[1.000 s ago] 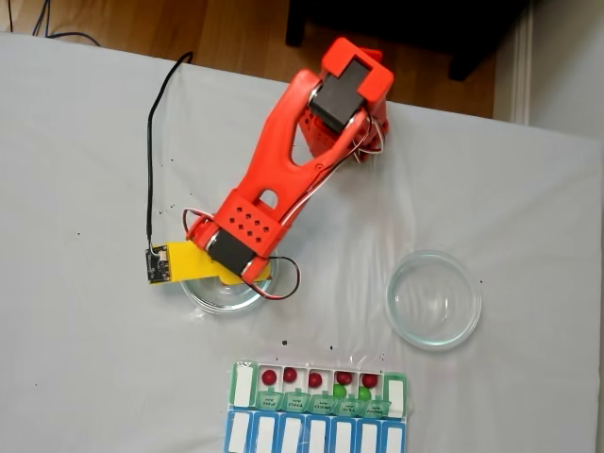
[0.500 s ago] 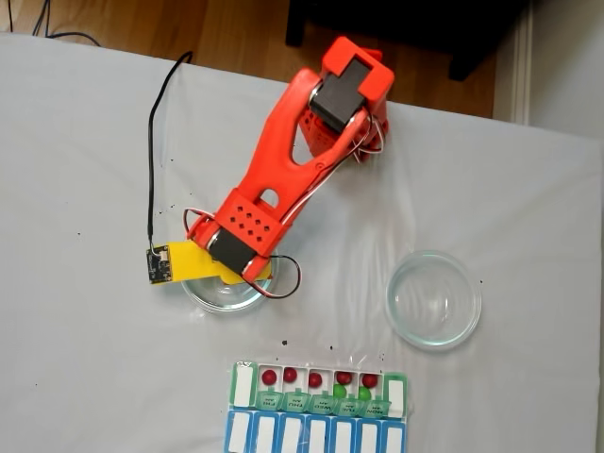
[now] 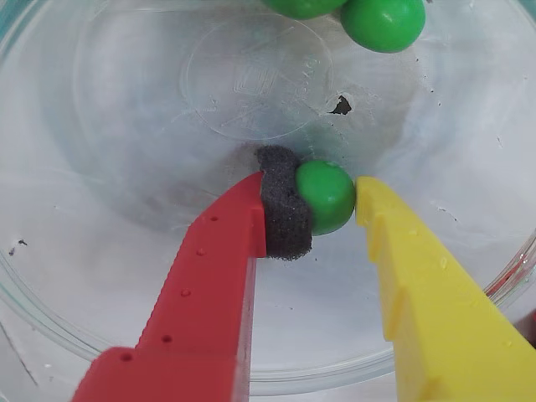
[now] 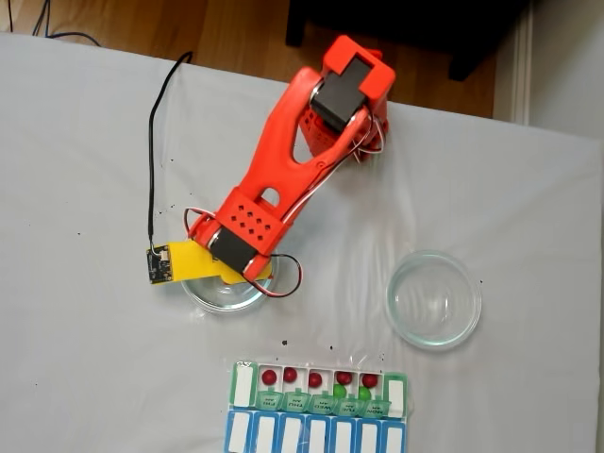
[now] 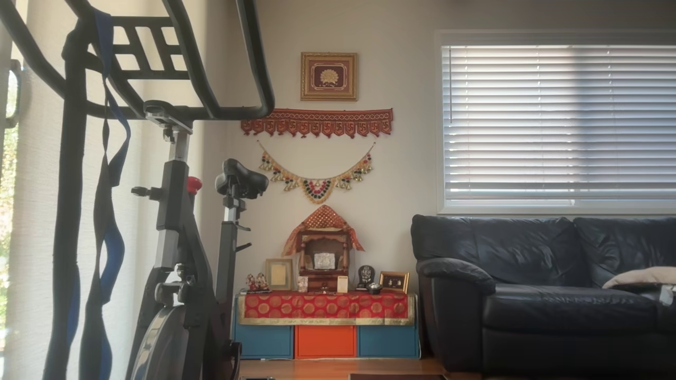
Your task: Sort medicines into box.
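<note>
A: Start with your wrist view. What is your gripper point(image 3: 311, 209) doing?

B: Its jaws are nearly closed around one green ball point(image 3: 326, 197). The red finger point(image 3: 219, 276) carries a dark foam pad point(image 3: 283, 213) that presses the ball's left side, and the yellow finger point(image 3: 419, 285) touches its right side. All this sits inside a clear glass dish point(image 3: 100, 134). Two more green balls point(image 3: 383, 21) lie at the top edge, well apart from the held one, and a small dark speck point(image 3: 341, 105) lies between them and it.

A: And your fixed view?

B: You see the orange arm point(image 4: 283, 170) reaching down from the far side of the bench point(image 4: 75, 359) into the left dish point(image 4: 222, 293). The gripper itself is hidden under the wrist there. A black cable point(image 4: 153, 160) runs to a small board point(image 4: 157, 264) beside the yellow part. A second glass dish point(image 4: 433, 299) stands well to the right.

A: Where is the box?

B: The pill organizer point(image 4: 318, 411) lies at the near edge, below and between the two dishes. Its upper row is open and holds five dark red balls point(image 4: 269, 377) and two green ones point(image 4: 340, 390); the blue-lidded row below is closed.

A: Your other view?

B: That shows a room: an exercise bike point(image 5: 179, 237), a black sofa point(image 5: 544, 290) and a window blind point(image 5: 560, 121).
</note>
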You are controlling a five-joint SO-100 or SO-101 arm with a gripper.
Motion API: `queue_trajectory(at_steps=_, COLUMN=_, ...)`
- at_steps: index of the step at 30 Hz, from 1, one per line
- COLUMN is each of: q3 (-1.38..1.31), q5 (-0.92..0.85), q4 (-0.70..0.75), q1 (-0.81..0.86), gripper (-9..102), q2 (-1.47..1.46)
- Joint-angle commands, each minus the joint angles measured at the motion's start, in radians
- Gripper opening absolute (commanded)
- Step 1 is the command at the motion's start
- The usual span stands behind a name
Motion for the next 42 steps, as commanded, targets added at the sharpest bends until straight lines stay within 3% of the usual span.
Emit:
queue_trajectory(at_steps=1, q3=-0.017, q5=-0.012, q4=-0.006, q1=-0.005, gripper=2, q2=0.103)
queue_trajectory(at_steps=15, q3=0.038, q5=0.018, q4=-0.17, q1=0.031, gripper=2, q2=0.373)
queue_trajectory(at_steps=23, q3=-0.166, q5=0.097, q4=-0.095, q1=-0.005, gripper=2, q2=0.38)
queue_trajectory(at_steps=33, q3=-0.411, q5=0.328, q4=0.02, q1=-0.227, gripper=1, q2=0.299)
queue_trajectory(at_steps=42, q3=-0.569, q5=0.477, q4=0.023, q1=-0.364, gripper=1, q2=0.101)
